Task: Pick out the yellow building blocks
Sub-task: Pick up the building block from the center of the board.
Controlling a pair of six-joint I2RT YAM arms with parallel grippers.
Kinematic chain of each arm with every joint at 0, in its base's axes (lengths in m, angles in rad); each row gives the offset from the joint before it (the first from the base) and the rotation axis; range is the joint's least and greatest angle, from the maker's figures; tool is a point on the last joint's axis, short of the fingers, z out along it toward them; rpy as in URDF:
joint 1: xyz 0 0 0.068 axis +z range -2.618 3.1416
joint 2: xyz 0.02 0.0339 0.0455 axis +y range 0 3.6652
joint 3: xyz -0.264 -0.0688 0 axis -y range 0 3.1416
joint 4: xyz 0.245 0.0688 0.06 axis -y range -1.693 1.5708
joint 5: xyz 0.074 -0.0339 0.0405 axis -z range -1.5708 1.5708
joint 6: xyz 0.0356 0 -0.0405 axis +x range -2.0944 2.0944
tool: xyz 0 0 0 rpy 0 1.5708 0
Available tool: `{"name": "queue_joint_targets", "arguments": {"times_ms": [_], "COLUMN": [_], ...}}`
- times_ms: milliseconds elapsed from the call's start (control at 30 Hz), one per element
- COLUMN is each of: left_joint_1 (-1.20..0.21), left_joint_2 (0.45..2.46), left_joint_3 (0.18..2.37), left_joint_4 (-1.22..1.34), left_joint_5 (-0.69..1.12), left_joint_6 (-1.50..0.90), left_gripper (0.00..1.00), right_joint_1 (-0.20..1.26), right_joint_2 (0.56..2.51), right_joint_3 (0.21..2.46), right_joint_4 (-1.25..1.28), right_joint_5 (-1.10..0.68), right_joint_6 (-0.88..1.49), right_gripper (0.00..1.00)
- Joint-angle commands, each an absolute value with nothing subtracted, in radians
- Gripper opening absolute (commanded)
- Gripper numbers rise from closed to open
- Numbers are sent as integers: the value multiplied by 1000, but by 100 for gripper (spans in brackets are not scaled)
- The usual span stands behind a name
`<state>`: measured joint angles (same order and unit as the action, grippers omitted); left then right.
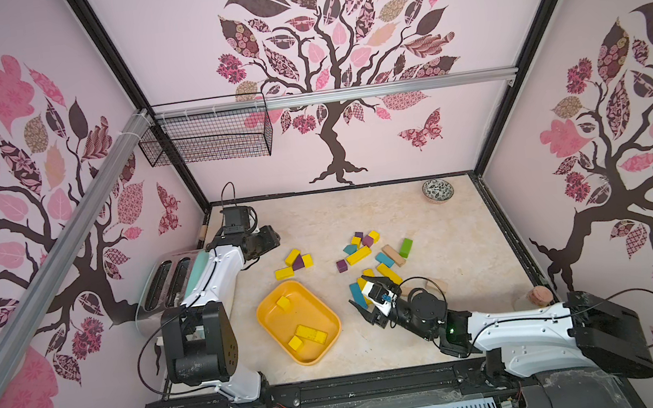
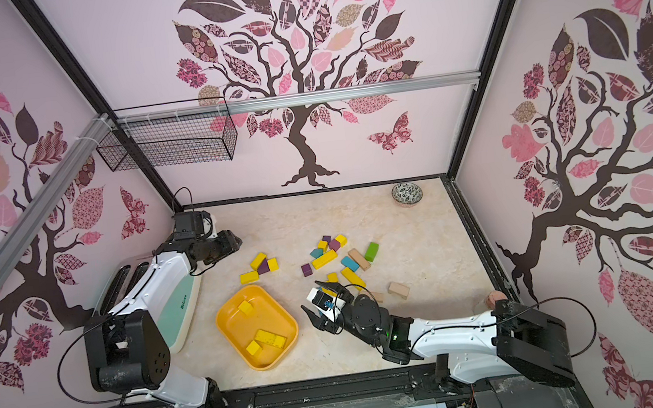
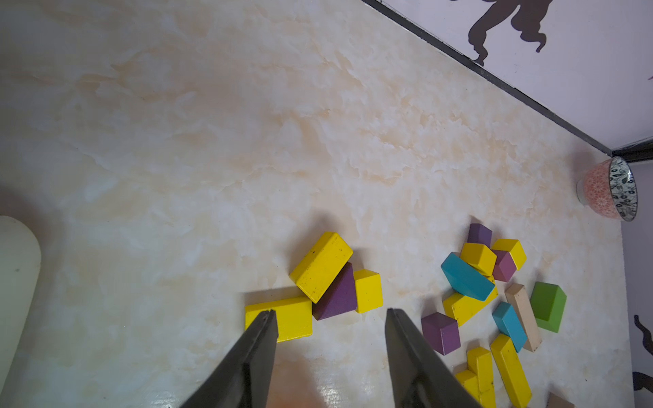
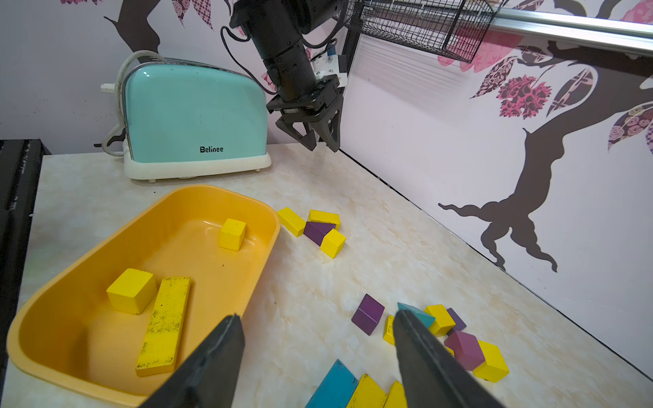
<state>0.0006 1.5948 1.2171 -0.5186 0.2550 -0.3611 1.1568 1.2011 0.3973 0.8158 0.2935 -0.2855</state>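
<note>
Yellow building blocks [image 1: 358, 255]: none in either set of jaws.

Right gripper [image 1: 365, 296]: jaws spread, nothing between them. It hovers just off the right-arm side of the orange-yellow tray [image 1: 314, 311], over a teal bar [image 1: 355, 292] and a couple of yellow pieces at the near end of a mixed heap. Judgement: spread to straddle a block, but waiting nearly still for now.

Left gripper [image 3: 329, 311]: jaws parted, empty, raised above the table [image 1: 423, 223] past the tray's far rim. It looks down on three yellow blocks knotted round a purple wedge [image 1: 298, 263]. Probably its share, since they lie on its side of the tray.

Outward: three yellow blocks lie in the tray, two cubes and one long bar, so it reads as the collecting spot. The heap off the tray's right-arm side mixes yellow with teal, purple, green and bare wood. The yellows touch other pieces there, so picks look fiddly.
</note>
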Motion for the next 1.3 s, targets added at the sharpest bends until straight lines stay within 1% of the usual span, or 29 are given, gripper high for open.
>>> {"name": "queue_joint_targets", "arguments": {"times_ms": [0,167,367,667,933,1167,1267], "left_joint_1": [-3,-3,-6,-55,-92,-93,-93], "left_joint_2": [1611,1662,1742,1873,1981,2036,2043], "left_joint_3": [1228,1258,1287,1372,1414,1434,1439], "left_joint_4": [-495,-515,-541,-655,-708,-739,-745], "left_joint_5": [291,274,294,257,250,219,218], "left_joint_6": [-372,-365,-366,-293,-245,-227,-224], "left_gripper": [55,54,53,53,53,52,50], "right_joint_1": [1152,1152,1152,1151,1150,1151,1151], "right_joint_2": [1213,1205,1211,1206,1226,1227,1225], "right_joint_3": [397,396,404,407,410,410,410], "right_joint_4": [834,839,829,817,819,812,813], "right_joint_5": [286,262,241,236,232,234,236], "right_joint_6": [-264,-234,-223,-227,-231,-236,-238], "right_gripper": [72,71,71,71,71,71,72]}}
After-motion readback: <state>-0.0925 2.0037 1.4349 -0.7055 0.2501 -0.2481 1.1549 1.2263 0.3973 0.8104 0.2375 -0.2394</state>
